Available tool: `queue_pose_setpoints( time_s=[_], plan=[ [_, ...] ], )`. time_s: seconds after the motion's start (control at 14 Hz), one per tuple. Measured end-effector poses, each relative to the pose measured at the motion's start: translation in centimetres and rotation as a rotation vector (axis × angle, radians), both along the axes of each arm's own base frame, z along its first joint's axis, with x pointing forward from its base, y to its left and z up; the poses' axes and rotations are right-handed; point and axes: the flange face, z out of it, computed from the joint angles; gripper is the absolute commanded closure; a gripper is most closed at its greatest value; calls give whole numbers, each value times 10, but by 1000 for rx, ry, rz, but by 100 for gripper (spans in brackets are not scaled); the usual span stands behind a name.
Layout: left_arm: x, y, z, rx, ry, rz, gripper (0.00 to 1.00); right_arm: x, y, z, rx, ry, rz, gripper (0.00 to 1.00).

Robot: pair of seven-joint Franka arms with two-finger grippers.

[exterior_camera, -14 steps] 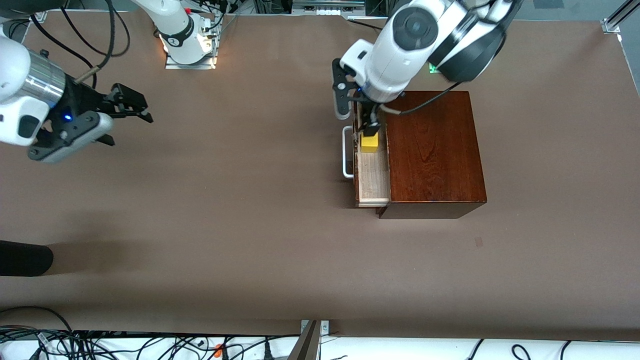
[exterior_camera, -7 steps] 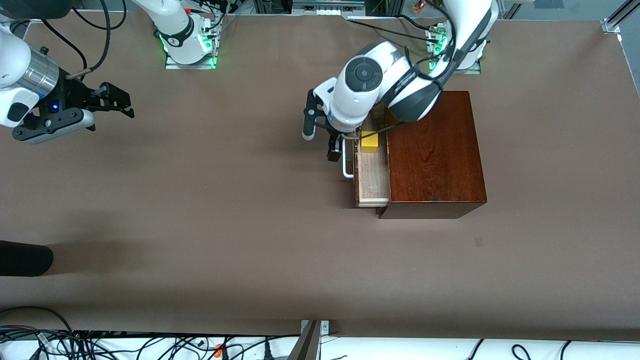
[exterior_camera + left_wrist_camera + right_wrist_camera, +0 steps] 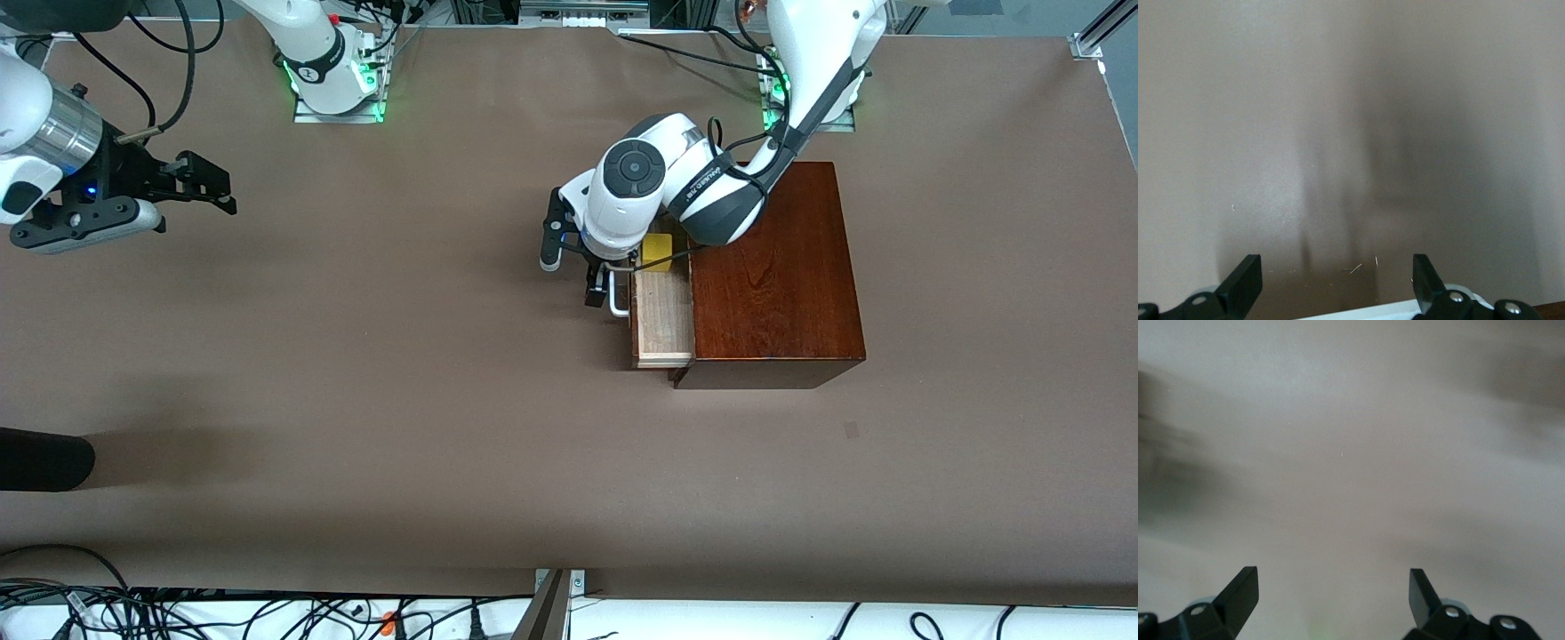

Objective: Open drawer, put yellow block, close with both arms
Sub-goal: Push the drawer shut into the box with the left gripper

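Note:
The drawer (image 3: pixel 662 320) stands pulled out of the dark reddish-brown box (image 3: pixel 773 267), its pale wood tray showing. The yellow block (image 3: pixel 658 252) lies in the tray at the end toward the robots' bases, partly under the left arm's wrist. My left gripper (image 3: pixel 597 286) is open and empty, low in front of the drawer at its white handle (image 3: pixel 616 302). In the left wrist view the open gripper (image 3: pixel 1338 267) has the white handle (image 3: pixel 1391 310) between its fingers. My right gripper (image 3: pixel 222 191) is open and empty, waiting over bare table at the right arm's end (image 3: pixel 1333 580).
Brown table cover (image 3: pixel 400 356) all around the box. A dark object (image 3: pixel 40 458) lies at the table edge toward the right arm's end. Cables (image 3: pixel 267 613) run along the edge nearest the front camera.
My left gripper moved away from the yellow block in the drawer, left the tray and came down in front of the drawer at the handle. The right gripper drew back slightly.

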Motion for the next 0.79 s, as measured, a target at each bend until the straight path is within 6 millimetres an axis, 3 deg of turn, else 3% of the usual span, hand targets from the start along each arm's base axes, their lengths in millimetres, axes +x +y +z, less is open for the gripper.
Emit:
queue_pose_setpoints(
  time_s=[0.29,0.79],
  plan=[
    [-2,3,-5,34,0,-19,0,2,-6,16,1,-27,-64,0],
    [9,30,-7,118,61,3,0,0,-1,15,-2,-9,-67,0]
  ],
)
